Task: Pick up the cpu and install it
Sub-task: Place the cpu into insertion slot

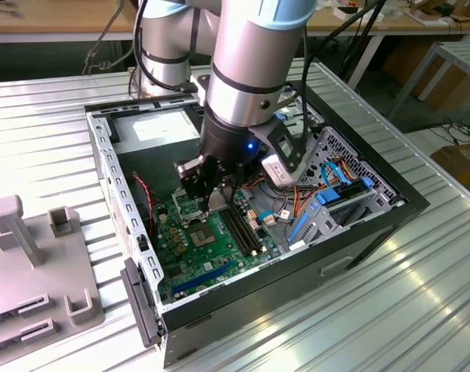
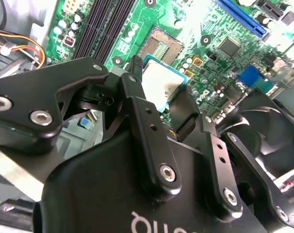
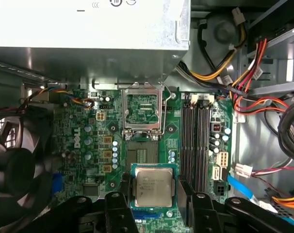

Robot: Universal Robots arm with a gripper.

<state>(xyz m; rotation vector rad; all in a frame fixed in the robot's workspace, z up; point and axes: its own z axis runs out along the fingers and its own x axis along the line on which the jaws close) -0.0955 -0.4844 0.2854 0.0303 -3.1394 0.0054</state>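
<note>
Currently jaws clenched on cpu (image 3: 153, 188), above motherboard (image 3: 89, 141) inside open computer case (image 1: 103, 163); socket lid (image 3: 143, 88) raised.

Open case (image 1: 105, 167), fan (image 2: 270, 128), cables (image 3: 249, 65)

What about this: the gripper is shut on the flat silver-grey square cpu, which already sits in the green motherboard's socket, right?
Not seated. The gripper is shut on the flat silver-grey square cpu, but the first wrist view shows the green motherboard's socket bare and the cpu apart from it.
</note>
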